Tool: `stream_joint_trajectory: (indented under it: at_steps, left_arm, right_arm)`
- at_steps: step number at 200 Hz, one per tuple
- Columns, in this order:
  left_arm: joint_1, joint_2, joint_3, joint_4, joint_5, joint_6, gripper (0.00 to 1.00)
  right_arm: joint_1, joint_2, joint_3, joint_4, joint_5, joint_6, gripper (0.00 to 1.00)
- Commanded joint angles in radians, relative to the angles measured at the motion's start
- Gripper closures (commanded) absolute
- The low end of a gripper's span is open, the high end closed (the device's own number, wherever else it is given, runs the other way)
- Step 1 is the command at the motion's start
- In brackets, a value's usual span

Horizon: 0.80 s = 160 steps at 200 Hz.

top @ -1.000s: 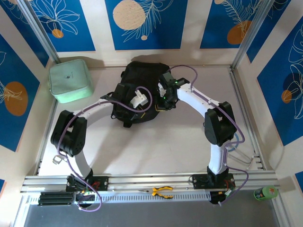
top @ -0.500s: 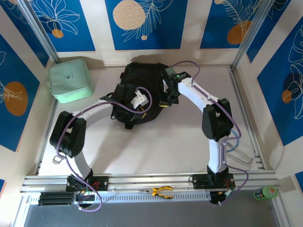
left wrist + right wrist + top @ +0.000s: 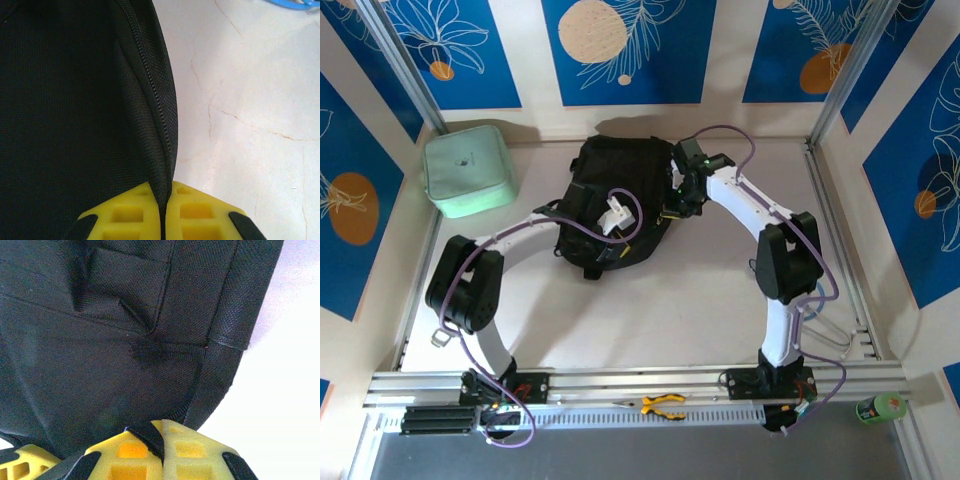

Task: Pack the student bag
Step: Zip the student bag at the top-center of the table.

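The black student bag (image 3: 598, 168) lies at the table's (image 3: 700, 305) far centre, partly hidden under both arms. The left gripper (image 3: 162, 197) clamps its zippered edge. The right gripper (image 3: 160, 435) pinches a black strip of it, cropped by the frame's lower edge.

Three eyes: one high and wide, two close up on the student bag (image 3: 610, 180).
The top camera sits above and behind the arm bases, looking down over the whole table (image 3: 670, 300) from well back. The left wrist camera peers along the left gripper (image 3: 161, 192), with bag fabric and zipper (image 3: 152, 95) just ahead of the tips and bare table to their right. The right wrist camera sights past the right gripper (image 3: 159, 436), black fabric dead ahead, pale table to its right. All three share the bag.
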Motion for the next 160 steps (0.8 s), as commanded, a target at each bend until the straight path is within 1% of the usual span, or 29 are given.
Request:
stream_joint_trajectory:
  at_steps: [1, 17, 30, 34, 55, 71, 93, 105, 121, 135, 160]
  left_arm:
    - [-0.027, 0.004, -0.015, -0.060, 0.086, -0.006, 0.92]
    - [-0.028, 0.009, -0.015, -0.059, 0.089, -0.008, 0.92]
    - [-0.029, 0.010, -0.015, -0.059, 0.092, -0.009, 0.92]
    - [-0.028, 0.012, -0.014, -0.059, 0.092, -0.010, 0.92]
    - [-0.031, 0.014, -0.013, -0.059, 0.093, -0.012, 0.92]
    - [-0.032, 0.013, -0.015, -0.064, 0.093, -0.008, 0.92]
    - [-0.034, 0.008, -0.023, -0.064, 0.091, -0.013, 0.92]
    - [-0.035, 0.008, -0.026, -0.064, 0.087, -0.017, 0.92]
    - [-0.037, 0.010, -0.026, -0.063, 0.086, -0.023, 0.92]
    - [-0.041, 0.014, -0.029, -0.061, 0.086, -0.027, 0.92]
    - [-0.056, 0.038, -0.025, -0.063, 0.068, -0.037, 0.92]
  right_arm:
    - [-0.010, -0.108, -0.082, 0.157, -0.012, 0.036, 0.95]
    - [-0.016, -0.155, -0.146, 0.228, -0.024, 0.064, 0.91]
    - [-0.022, -0.166, -0.164, 0.248, -0.040, 0.084, 0.88]
    - [-0.024, -0.164, -0.168, 0.249, -0.045, 0.086, 0.89]
    - [-0.022, -0.149, -0.164, 0.247, -0.039, 0.087, 1.00]
    - [-0.023, -0.136, -0.157, 0.230, 0.012, 0.096, 1.00]
    - [-0.024, -0.130, -0.151, 0.227, 0.032, 0.098, 1.00]
    - [-0.026, -0.129, -0.149, 0.225, 0.022, 0.098, 1.00]
    - [-0.023, -0.124, -0.137, 0.209, -0.029, 0.082, 1.00]
    - [-0.010, -0.107, -0.117, 0.164, -0.027, 0.073, 0.89]
    - [0.031, -0.065, -0.094, 0.085, 0.047, 0.057, 0.78]
